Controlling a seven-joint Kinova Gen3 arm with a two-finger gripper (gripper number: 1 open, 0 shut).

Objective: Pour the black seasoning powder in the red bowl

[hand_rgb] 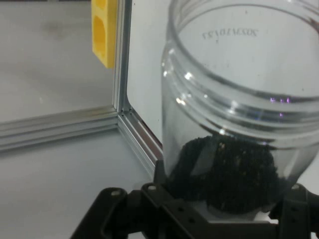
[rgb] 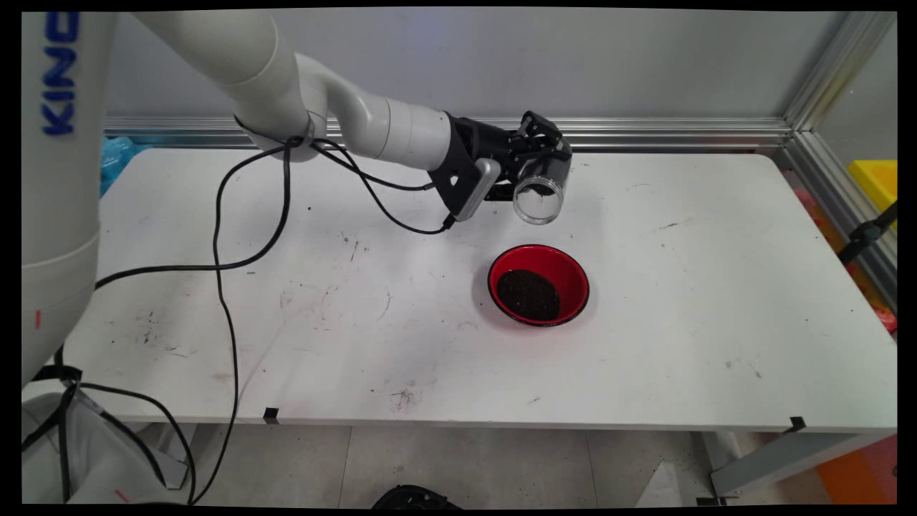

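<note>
Clear plastic, the jar (rgb: 542, 190) sits clamped in the tool (rgb: 539, 159), held above the worktop (rgb: 716, 287) toward its far edge. The jar is tipped, its mouth turned toward the near side and slightly down, its long axis closer to level than upright. A little dark grain (hand_rgb: 227, 172) lies against its lower wall by the tool. Below and toward the near edge, close to the jar's mouth, stands a red bowl (rgb: 566, 269) with a dark heap (rgb: 528, 294) of the same grain inside. Cables (rgb: 222, 287) trail across the left side.
</note>
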